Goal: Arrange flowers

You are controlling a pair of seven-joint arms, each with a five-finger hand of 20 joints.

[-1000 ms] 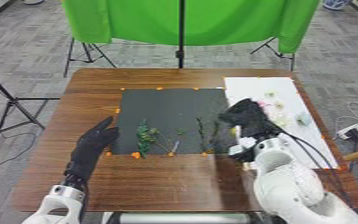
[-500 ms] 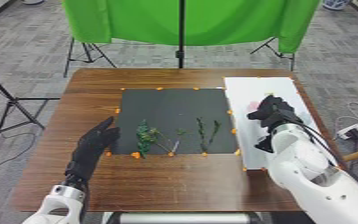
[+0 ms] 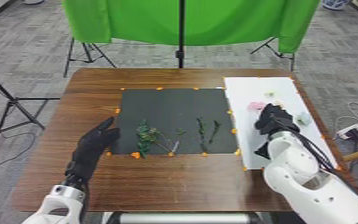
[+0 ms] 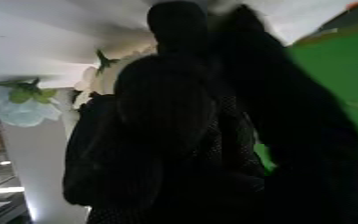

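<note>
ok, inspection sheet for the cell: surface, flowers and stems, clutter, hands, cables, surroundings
surface: brown wooden table, with dark mat and white sheet to its right
job's things: green stems on the mat; pink flower and pale blue flower on the sheet
clutter: white box off the table's right side
left hand: over the mat's left edge, fingers straight
right hand: over the white sheet; grip can't be told
cables: black cable along the right arm; thin cables at the white box
surroundings: green cloth behind the table, black stand to the left, grey floor
</note>
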